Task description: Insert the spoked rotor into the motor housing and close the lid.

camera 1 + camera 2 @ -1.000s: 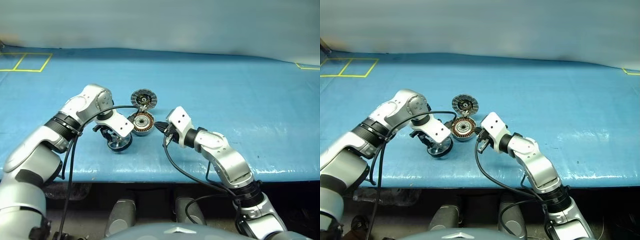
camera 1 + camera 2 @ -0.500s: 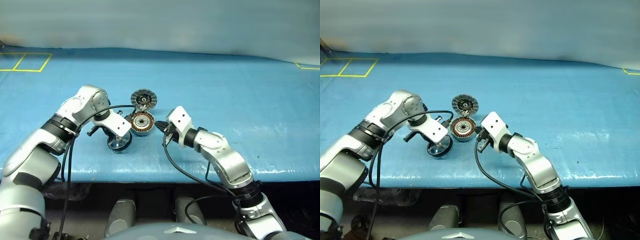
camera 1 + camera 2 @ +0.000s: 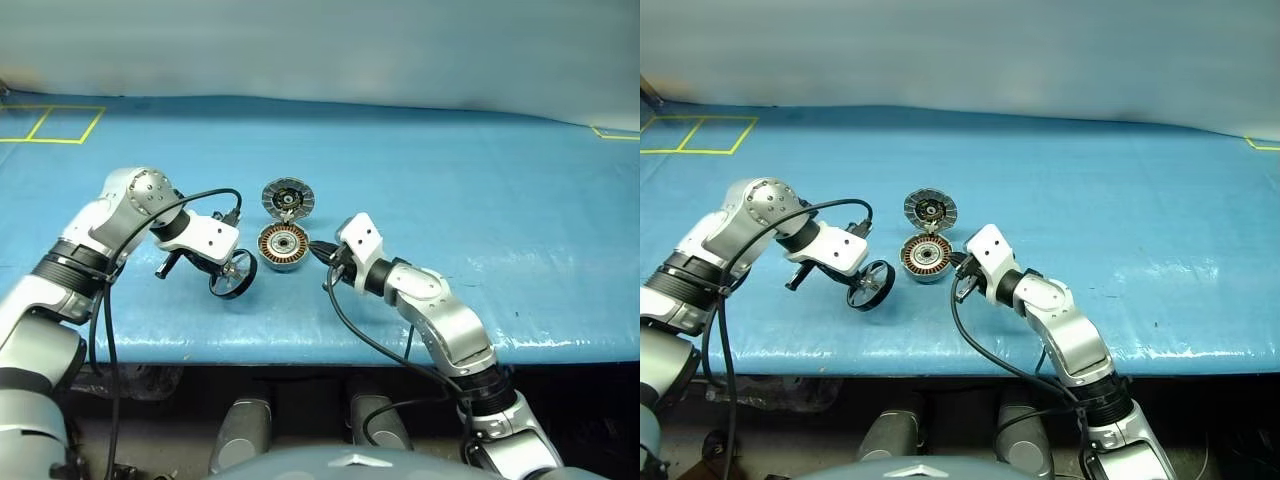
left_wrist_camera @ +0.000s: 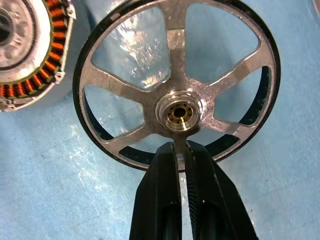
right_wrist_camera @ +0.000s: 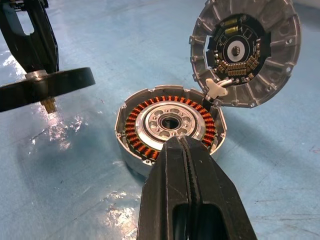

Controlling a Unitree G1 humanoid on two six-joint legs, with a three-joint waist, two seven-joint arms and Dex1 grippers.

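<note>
Blue table (image 3: 480, 180): motor housing (image 3: 283, 247) with lid (image 3: 287, 198) hinged open.
Left gripper (image 4: 182, 155) clamped on spoked rotor (image 4: 175, 82); right gripper (image 5: 187, 150) closed, empty, beside housing.

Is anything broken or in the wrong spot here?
Nothing looks broken. The black spoked wheel is just not in the motor yet: the left tool pinches one spoke and holds it up off the blue table, beside the motor. The lid stands open.

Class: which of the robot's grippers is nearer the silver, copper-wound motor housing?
Right. The right gripper sits shut at the motor housing edge; the left gripper holds the black spoked rotor beside it.
</note>
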